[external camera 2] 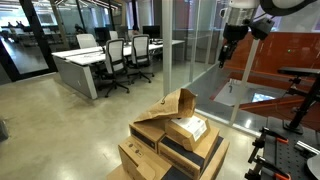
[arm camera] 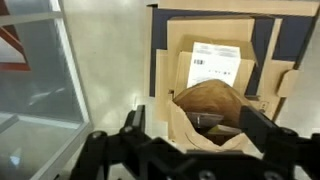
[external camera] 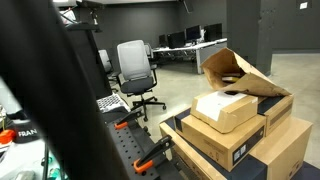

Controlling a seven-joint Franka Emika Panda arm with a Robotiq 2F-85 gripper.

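An open brown paper bag [arm camera: 212, 102] lies on a stack of cardboard boxes [arm camera: 172, 45], its mouth toward the camera and a few dark items inside. Beside it sits a small box with a white label [arm camera: 214, 66]. My gripper [arm camera: 197, 120] hangs well above the bag, open, with nothing between its fingers [arm camera: 136, 117]. In an exterior view the gripper [external camera 2: 226, 55] is high over the bag [external camera 2: 181, 106] and the labelled box [external camera 2: 188, 130]. The bag [external camera: 232, 72] and small box [external camera: 224, 110] also appear on the box stack [external camera: 240, 145].
Office chairs [external camera 2: 124, 56] and desks [external camera 2: 80, 62] stand on the open floor. A grey chair [external camera: 135, 70] is behind the stack. Orange-handled clamps [external camera: 152, 152] grip the black table edge [external camera: 122, 150]. The arm's dark body [external camera: 70, 100] fills the left foreground.
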